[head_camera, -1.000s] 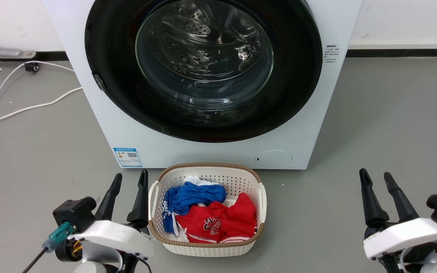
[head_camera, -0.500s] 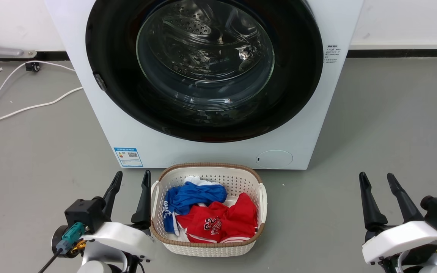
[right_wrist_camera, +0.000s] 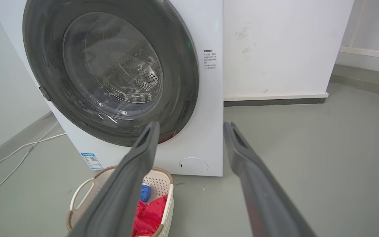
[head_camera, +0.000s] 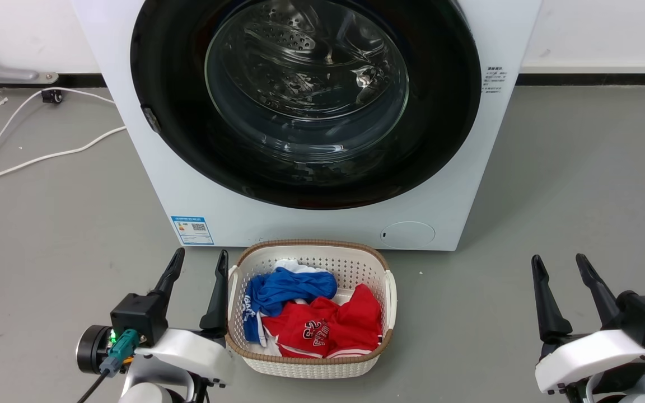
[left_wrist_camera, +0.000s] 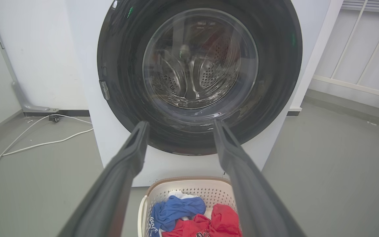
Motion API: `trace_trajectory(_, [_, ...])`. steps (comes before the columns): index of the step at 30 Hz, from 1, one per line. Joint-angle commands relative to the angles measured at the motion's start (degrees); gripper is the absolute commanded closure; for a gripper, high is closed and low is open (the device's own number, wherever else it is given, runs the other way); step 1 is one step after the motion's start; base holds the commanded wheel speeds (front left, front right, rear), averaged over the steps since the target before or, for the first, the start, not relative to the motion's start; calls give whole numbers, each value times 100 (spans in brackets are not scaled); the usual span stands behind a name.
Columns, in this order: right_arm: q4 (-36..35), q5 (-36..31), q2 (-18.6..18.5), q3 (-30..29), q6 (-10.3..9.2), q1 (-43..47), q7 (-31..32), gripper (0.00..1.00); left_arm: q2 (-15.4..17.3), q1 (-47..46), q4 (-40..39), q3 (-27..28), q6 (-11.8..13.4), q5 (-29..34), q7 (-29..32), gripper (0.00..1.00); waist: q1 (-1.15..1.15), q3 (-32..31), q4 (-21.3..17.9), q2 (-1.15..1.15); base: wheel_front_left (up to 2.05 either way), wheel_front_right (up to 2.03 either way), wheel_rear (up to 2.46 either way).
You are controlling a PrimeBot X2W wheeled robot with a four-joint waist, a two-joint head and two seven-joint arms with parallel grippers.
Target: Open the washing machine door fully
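The washing machine door (head_camera: 445, 112) is a big round glossy black disc with a clear bulging glass bowl, lying flush against the white machine front; a small latch tab sits on its left rim. The same washing machine door (left_wrist_camera: 275, 65) faces the left wrist camera, and the washing machine door (right_wrist_camera: 179, 65) appears at an angle in the right wrist view. My left gripper (head_camera: 199, 256) is open at the lower left, well short of the machine. On the lower right my right gripper (head_camera: 559, 260) is open too. Neither touches anything.
A white laundry basket (head_camera: 389, 291) with blue and red clothes stands on the grey floor just in front of the machine, between my grippers. White cables (head_camera: 37, 159) trail over the floor at the left. A white wall runs behind.
The head camera has shifted slightly, so the whole scene sits a little to the right. My left gripper has turned a little in place. The door has not moved.
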Motion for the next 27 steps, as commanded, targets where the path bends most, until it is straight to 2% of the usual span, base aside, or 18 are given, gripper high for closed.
trace_trajectory(1, [-76, -138, 9, -11, 12, 19, -39, 0, 17, -71, -14, -19, 11, 151, -57, 0, 0, 2, 8, 0, 0, 0, 0])
trace_trajectory(27, [-31, -792, 11, -131, 8, 58, -318, 0, -160, -37, 208, 150, -184, 856, -338, 0, 0, -12, 30, 0, 0, 0, 0])
